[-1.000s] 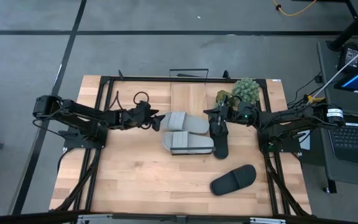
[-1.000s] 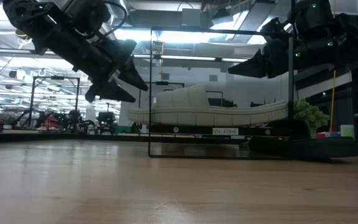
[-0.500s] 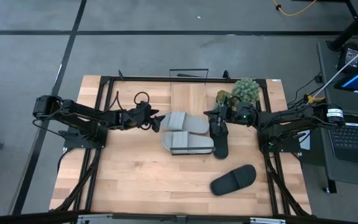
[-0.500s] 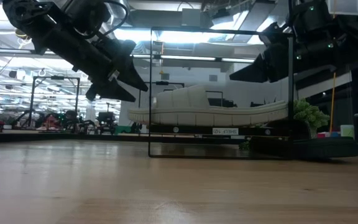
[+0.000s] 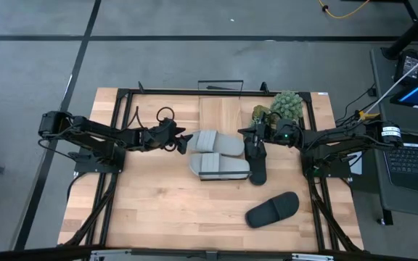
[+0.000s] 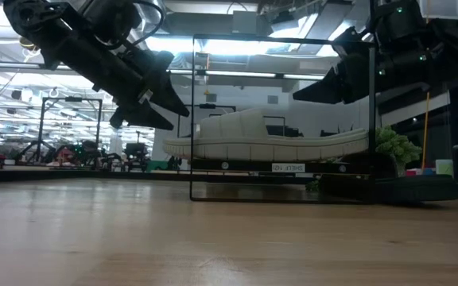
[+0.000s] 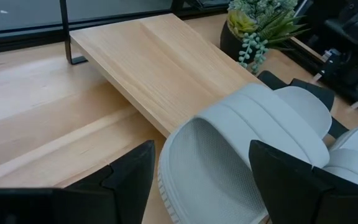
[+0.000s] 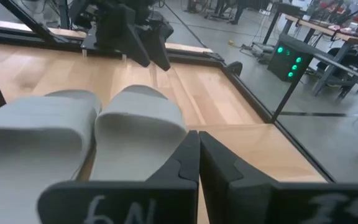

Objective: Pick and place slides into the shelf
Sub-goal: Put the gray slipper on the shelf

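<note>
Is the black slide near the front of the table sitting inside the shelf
No. That black slide lies alone on the open tabletop, well apart from the shelf.

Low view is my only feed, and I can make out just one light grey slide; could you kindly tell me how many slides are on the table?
Observer: Four. The first grey slide has a second grey slide right beside it.
Operator: Thank you. Where are the black ones?
Observer: One black slide lies against the grey pair, below the right claw. The other black slide lies alone nearer the table's front edge.
Operator: Is the left claw open?
Observer: Yes. The left claw is open, with nothing between its fingers.
</note>
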`<state>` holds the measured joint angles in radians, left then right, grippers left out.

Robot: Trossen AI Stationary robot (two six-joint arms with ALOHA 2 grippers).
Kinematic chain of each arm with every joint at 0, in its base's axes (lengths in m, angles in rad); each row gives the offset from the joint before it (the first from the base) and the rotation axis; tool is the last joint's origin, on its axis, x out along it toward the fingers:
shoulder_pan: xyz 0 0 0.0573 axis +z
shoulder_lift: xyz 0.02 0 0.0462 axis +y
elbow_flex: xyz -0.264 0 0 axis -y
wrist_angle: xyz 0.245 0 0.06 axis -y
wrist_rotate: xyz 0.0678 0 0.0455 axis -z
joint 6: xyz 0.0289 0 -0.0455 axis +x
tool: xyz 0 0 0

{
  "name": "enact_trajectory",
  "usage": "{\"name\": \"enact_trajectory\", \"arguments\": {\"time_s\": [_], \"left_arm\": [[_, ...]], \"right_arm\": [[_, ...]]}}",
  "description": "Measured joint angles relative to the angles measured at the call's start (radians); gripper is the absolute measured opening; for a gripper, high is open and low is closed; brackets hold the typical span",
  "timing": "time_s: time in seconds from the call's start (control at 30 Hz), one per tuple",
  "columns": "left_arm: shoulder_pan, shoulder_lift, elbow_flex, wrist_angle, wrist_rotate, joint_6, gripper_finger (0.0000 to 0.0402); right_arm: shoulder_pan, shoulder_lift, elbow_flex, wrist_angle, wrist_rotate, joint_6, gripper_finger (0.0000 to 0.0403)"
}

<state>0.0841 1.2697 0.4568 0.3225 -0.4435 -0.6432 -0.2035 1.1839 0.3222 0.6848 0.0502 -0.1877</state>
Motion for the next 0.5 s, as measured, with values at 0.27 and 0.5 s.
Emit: {"name": "enact_trajectory", "arguments": {"time_s": [0.27,0.5], "left_arm": [[0.000,0.000,0.000,0.000,0.000,0.000,0.0250],[0.000,0.000,0.000,0.000,0.000,0.000,0.0250]], "right_arm": [[-0.002,0.000,0.000,0.005,0.001,-0.002,0.0006],[-0.002,0.000,0.000,0.014,0.001,0.001,0.0006]]}}
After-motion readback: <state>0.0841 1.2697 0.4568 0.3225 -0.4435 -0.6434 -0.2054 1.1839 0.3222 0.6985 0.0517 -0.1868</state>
